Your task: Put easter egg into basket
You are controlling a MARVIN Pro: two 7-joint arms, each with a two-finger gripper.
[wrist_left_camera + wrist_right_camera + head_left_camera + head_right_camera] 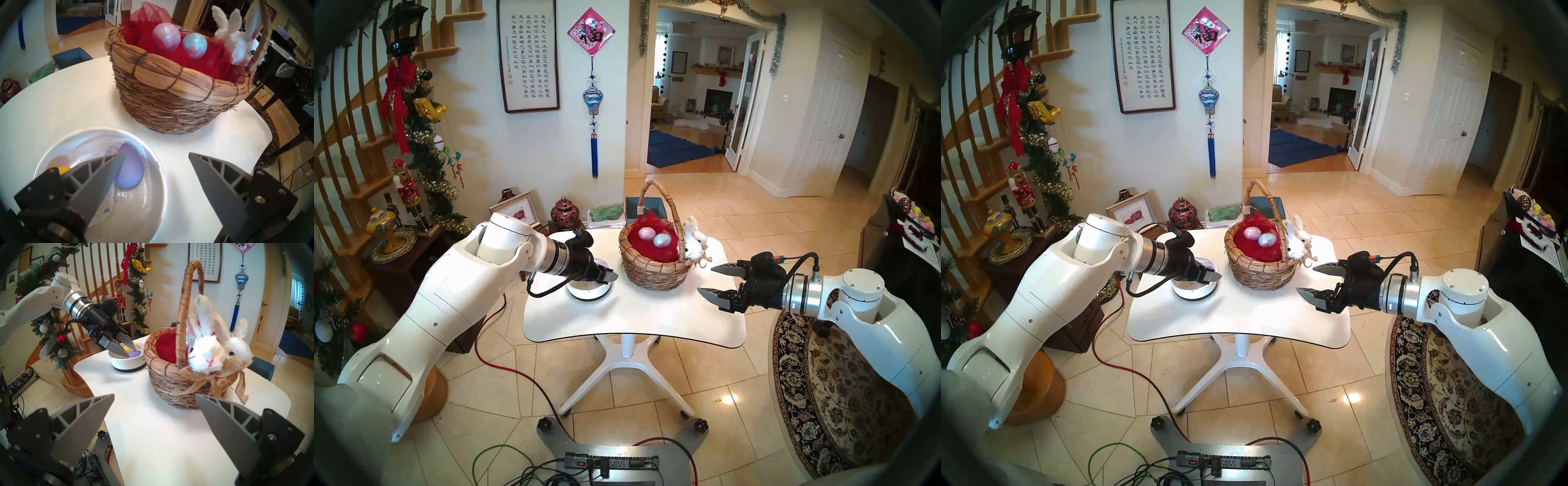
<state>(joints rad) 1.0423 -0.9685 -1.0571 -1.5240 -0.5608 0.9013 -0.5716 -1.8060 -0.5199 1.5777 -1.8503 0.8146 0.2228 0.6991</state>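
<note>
Two glitter eggs point(166, 36) already lie in the basket point(169, 95) on the table point(68, 105). My left claw point(156, 157), wide and empty, hovers over the white bowl point(158, 200); I should straddle the purple egg point(130, 171), then close gently. My right claw point(154, 398) waits wide.

Bright, even indoor daylight. Floor tile point(729, 398) shows a glare spot at 5 o'clock in the head views. Soft shadows on the white table point(619, 315). Fisheye bending and dark vignette at all rims. Near fingers point(95, 183) are slightly soft.
</note>
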